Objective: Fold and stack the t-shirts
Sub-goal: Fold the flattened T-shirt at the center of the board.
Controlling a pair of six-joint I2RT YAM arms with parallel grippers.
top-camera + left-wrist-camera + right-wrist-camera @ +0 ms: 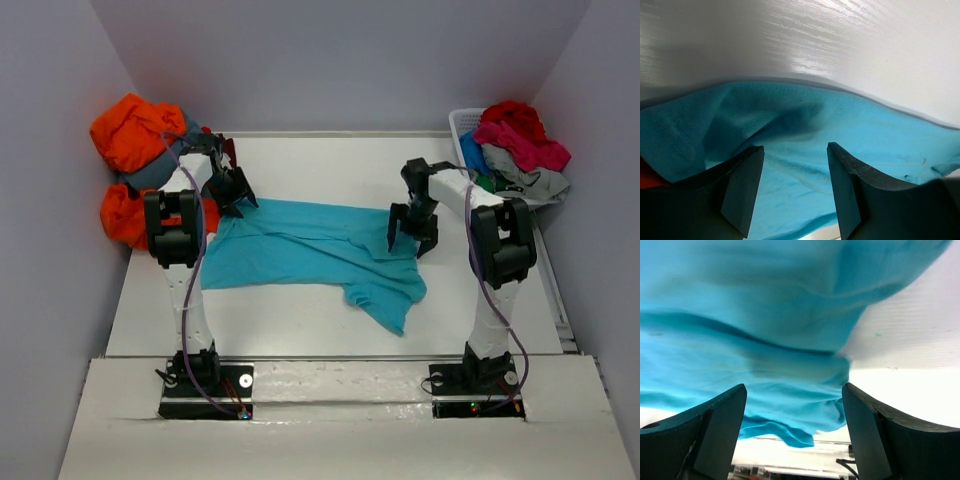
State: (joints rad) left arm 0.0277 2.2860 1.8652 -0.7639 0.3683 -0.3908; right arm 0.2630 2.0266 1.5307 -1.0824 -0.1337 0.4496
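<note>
A turquoise t-shirt (pixel 310 250) lies spread and wrinkled across the middle of the table, one sleeve trailing toward the near edge. My left gripper (pixel 238 200) hovers over its far left corner, and the left wrist view shows that gripper (pixel 795 147) open, with turquoise cloth (pixel 805 125) below its fingers and nothing pinched. My right gripper (pixel 412 238) hangs over the shirt's right edge. In the right wrist view this gripper (pixel 794 386) stands wide open above the turquoise cloth (pixel 755 315), gripping nothing.
Orange t-shirts (pixel 130 130) and a slate grey one (pixel 150 172) are piled at the left wall. A white basket (pixel 463 125) at the back right holds red (pixel 512 118), pink (pixel 525 150) and light grey (pixel 540 182) shirts. Walls close in on both sides.
</note>
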